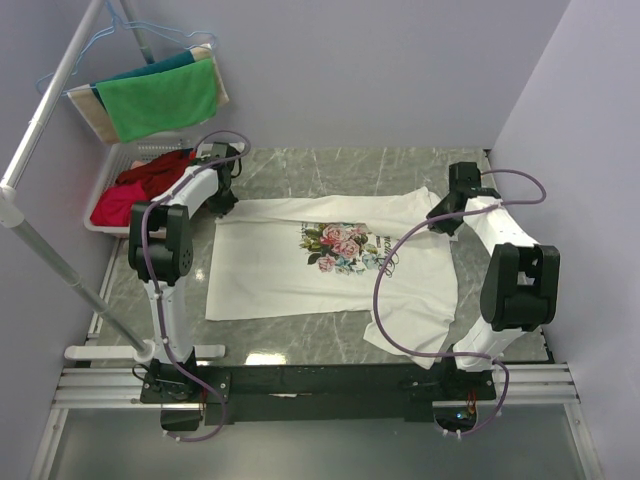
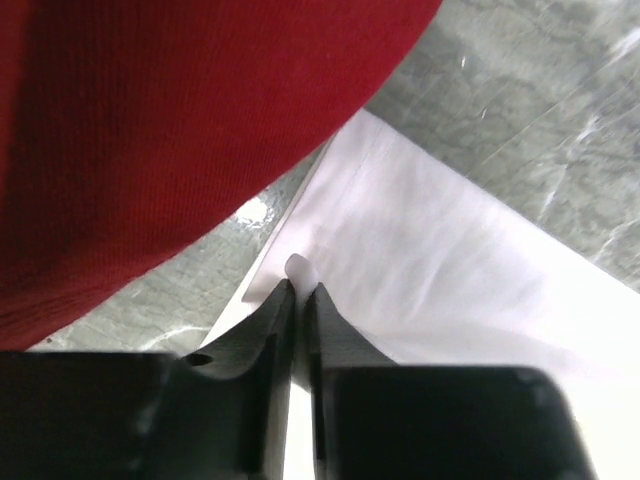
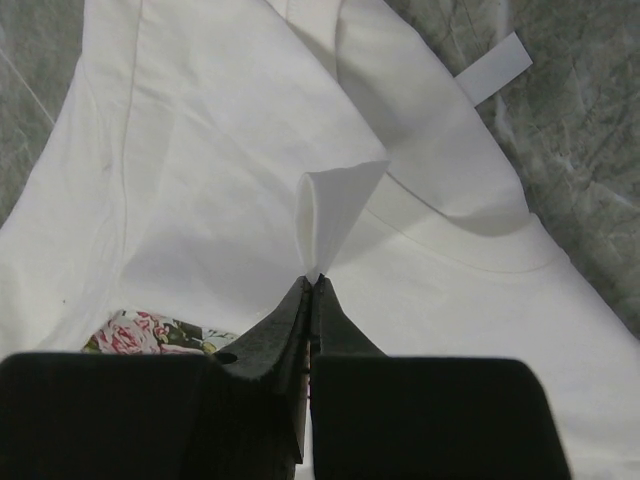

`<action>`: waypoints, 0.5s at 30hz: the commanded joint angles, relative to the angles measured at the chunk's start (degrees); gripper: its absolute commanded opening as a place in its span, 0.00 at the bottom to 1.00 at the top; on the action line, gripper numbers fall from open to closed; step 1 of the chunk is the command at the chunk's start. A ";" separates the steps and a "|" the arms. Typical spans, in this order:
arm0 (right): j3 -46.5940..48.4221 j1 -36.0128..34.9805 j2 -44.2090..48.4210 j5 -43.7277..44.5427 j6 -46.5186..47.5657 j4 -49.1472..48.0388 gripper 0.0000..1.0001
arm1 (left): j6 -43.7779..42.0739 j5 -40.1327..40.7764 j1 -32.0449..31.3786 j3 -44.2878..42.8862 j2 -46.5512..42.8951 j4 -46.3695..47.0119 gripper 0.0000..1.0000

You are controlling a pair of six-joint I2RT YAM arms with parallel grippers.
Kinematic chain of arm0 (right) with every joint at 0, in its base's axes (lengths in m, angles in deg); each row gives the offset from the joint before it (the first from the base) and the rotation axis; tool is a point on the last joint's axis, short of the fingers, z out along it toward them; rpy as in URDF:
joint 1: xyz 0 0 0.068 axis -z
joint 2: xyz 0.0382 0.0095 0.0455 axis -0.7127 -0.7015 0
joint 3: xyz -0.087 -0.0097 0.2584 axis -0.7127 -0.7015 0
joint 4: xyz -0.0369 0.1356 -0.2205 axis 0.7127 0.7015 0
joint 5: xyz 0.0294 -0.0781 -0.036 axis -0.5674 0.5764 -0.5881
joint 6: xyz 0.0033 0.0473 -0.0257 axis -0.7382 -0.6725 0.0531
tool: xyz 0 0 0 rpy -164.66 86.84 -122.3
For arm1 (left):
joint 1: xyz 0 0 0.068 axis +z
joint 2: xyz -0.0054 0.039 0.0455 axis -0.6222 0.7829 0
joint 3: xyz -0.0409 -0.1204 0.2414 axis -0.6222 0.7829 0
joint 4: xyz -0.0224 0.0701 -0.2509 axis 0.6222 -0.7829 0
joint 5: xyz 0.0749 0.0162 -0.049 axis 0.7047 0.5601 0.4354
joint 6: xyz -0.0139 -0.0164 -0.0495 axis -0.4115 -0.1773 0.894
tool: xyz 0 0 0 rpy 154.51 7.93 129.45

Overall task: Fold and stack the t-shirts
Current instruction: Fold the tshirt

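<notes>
Dark script beside the rose print (image 1: 343,247) on the chest, too small to read; blank white label (image 3: 490,68) by the collar. Partly folded, print up, on the marbled table (image 1: 330,165): white t-shirt (image 1: 290,275), short-sleeved, lightly creased. Right gripper (image 3: 313,281) clamped on a raised peak of cloth near the collar. Left gripper (image 2: 300,287) at a hem corner, beside a red cloth (image 2: 150,130); slim slit between the jaws, white nub at the tips, impossible to tell whether pinched.

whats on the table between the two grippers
only the t-shirt: in the top view its far edge runs from the left gripper to the right gripper, nothing lying on it
</notes>
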 commanded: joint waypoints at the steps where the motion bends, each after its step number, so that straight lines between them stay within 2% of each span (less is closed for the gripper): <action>1: -1.14 0.40 2.24 0.99 -0.61 1.29 0.00 | 0.60 0.14 -0.45 -0.70 0.91 -1.54 0.37; 2: -0.96 0.40 1.80 1.08 -0.61 1.64 0.00 | 0.77 0.58 -0.54 -1.22 1.18 -1.80 0.53; 4: 0.09 0.40 0.22 1.25 -0.87 3.48 0.00 | 0.69 1.02 -0.63 -1.58 1.53 -2.24 0.59; 5: 0.35 0.40 -0.23 1.69 -0.96 4.10 0.00 | 0.77 1.28 -0.63 -2.01 1.53 -2.42 0.66; 6: 0.71 0.40 -0.49 1.78 -1.05 5.06 0.07 | 0.86 1.89 -0.63 -2.19 1.36 -2.76 0.68; 9: 0.97 0.14 -0.41 2.22 -1.14 5.51 0.25 | 0.95 2.08 -0.63 -2.37 0.66 -2.33 0.72; 15: 1.06 -0.48 2.75 7.04 -1.49 6.13 0.29 | 1.56 3.21 -1.07 -2.37 -2.24 -1.63 0.72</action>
